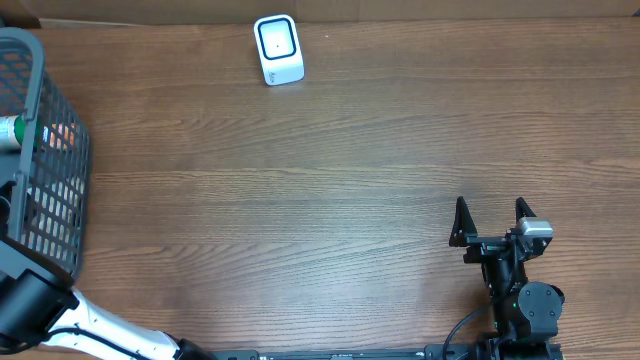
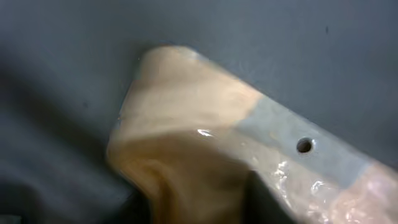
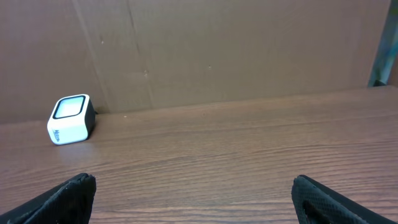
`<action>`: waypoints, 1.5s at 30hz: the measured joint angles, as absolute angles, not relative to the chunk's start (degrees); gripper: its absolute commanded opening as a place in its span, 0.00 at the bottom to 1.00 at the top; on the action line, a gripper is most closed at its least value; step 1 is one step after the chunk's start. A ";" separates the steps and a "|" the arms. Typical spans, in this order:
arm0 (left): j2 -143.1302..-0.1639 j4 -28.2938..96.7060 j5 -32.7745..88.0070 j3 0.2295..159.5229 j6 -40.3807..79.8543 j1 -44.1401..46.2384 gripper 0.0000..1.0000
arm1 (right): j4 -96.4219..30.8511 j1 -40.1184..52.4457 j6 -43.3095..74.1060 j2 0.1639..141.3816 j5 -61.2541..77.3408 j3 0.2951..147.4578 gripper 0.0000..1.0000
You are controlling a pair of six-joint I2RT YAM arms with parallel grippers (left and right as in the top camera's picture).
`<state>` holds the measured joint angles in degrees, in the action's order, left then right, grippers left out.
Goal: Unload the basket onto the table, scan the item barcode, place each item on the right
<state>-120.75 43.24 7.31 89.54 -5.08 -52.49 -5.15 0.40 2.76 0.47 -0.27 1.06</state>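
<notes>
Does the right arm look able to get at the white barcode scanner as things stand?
Probably yes: the right end effector stands open and faces the barcode scanner, with only bare table between them. Whether the arm stretches that far is uncertain.

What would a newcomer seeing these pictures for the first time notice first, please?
Probably the small white scanner standing alone at the far edge of the wooden table, and the grey mesh basket at its left edge. The right end effector sits open near the front right, while a beige plastic-wrapped packet fills the left wrist view.
</notes>
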 measured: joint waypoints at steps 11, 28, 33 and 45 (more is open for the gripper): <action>-123.94 54.46 9.37 97.91 4.95 -52.51 0.04 | -5.17 0.40 2.76 0.47 -0.23 1.06 1.00; -125.80 72.86 14.90 134.21 7.18 -52.12 0.04 | -5.15 0.38 2.76 0.47 -0.23 1.06 1.00; -125.80 74.28 15.03 134.26 7.20 -52.10 0.04 | -5.15 0.40 2.76 0.47 -0.25 1.06 0.99; -125.64 69.38 7.86 122.54 6.87 -51.35 0.79 | -5.15 0.40 2.79 0.47 -0.23 1.06 1.00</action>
<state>-125.64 69.38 7.86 122.54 6.87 -51.35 -5.15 0.40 2.79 0.47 -0.23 1.06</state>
